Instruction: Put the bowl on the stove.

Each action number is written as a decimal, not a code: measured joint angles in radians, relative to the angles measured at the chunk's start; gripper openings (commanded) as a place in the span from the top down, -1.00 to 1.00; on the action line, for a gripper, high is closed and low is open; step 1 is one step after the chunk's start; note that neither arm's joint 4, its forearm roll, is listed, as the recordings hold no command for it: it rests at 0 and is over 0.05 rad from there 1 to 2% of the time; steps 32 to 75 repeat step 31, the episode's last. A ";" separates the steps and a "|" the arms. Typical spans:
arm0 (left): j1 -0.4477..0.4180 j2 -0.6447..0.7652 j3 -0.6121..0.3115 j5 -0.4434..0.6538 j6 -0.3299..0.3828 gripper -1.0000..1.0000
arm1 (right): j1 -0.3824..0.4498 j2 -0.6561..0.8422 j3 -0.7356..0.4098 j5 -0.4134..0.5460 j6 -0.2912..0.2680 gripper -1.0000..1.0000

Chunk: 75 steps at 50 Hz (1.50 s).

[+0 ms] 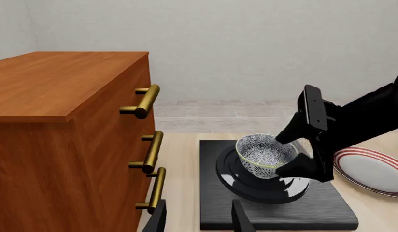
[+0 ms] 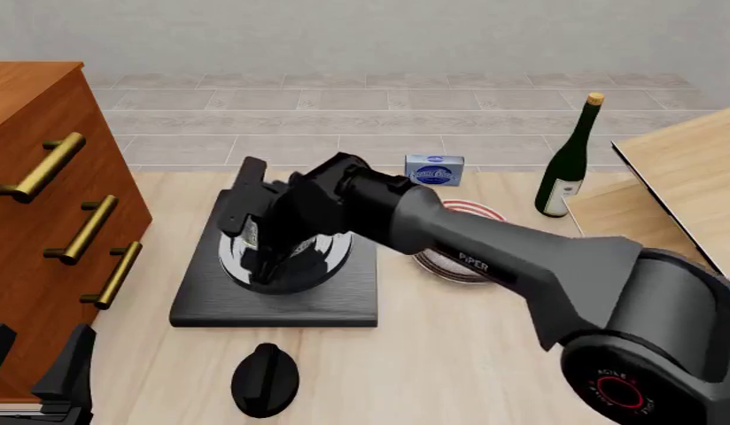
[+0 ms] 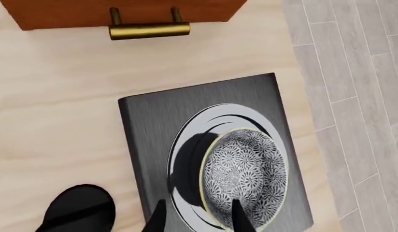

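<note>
A: How far along is this?

B: Nearly done, I'd judge. The bowl (image 1: 266, 154) is over the burner rings in the middle of the stove (image 1: 270, 205), and the right gripper (image 1: 295, 154) has its fingers on the rim, one inside and one outside. What looks left is letting go and drawing the arm back.

A: Is the bowl actually resting on the stove?

B: I can't tell for certain. In the left wrist view its foot looks level with the rings, and a shadow sits right beside it, so it is touching or just above.

A: And the right gripper is pinching it?

B: Yes, it's pressed on the bowl's wall at the side nearest the plate (image 1: 373, 170). The right wrist view shows the two fingertips straddling the rim.

A: Which way does the bowl face?

B: Mouth up, tipped slightly away from the drawers (image 1: 63, 145) as far as the left wrist view shows. It is round, so no long axis across; its own axis runs close to vertical.

A: The left arm?

B: The left gripper (image 2: 36, 372) hangs at the near edge of the surface (image 2: 460, 354), well apart from the stove, fingers spread and holding nothing.
</note>
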<state>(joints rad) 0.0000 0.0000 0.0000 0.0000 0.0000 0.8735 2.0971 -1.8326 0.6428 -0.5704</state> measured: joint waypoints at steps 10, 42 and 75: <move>0.000 0.000 0.000 0.000 0.000 -1.00 | 0.018 -0.094 0.094 -0.047 0.023 -1.00; 0.000 0.000 0.000 0.000 0.000 -1.00 | 0.039 -0.280 0.273 -0.130 0.041 -1.00; 0.000 0.000 0.000 0.000 0.000 -1.00 | 0.039 -0.280 0.273 -0.130 0.041 -1.00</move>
